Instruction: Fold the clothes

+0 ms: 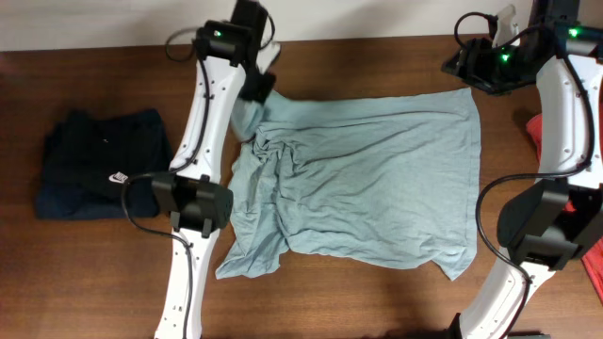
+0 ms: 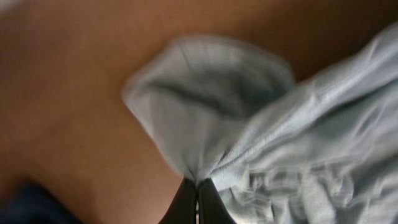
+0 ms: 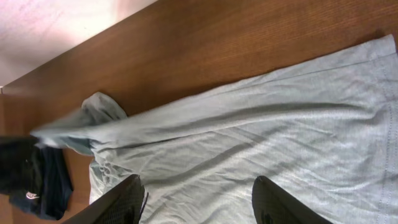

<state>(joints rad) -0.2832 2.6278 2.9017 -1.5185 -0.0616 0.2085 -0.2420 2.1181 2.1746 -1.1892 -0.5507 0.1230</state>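
The clothes here are chiefly a pale grey-blue T-shirt (image 1: pixel 377 179) spread across the middle of the table, bunched and wrinkled along its left side. My left gripper (image 1: pixel 256 89) is at the shirt's far left corner, shut on a pinch of the sleeve (image 2: pixel 205 106). In the left wrist view the black fingertips (image 2: pixel 189 199) meet with fabric drawn tight into them. My right gripper (image 1: pixel 468 68) hovers at the shirt's far right corner, open. Its fingers (image 3: pixel 118 202) stand wide apart above the cloth (image 3: pixel 261 137) with nothing between them.
A folded navy garment (image 1: pixel 99 160) with a small white logo (image 1: pixel 118 176) lies at the left of the table. Red fabric (image 1: pixel 537 127) shows at the right edge behind my right arm. Bare brown wood runs along the far and near edges.
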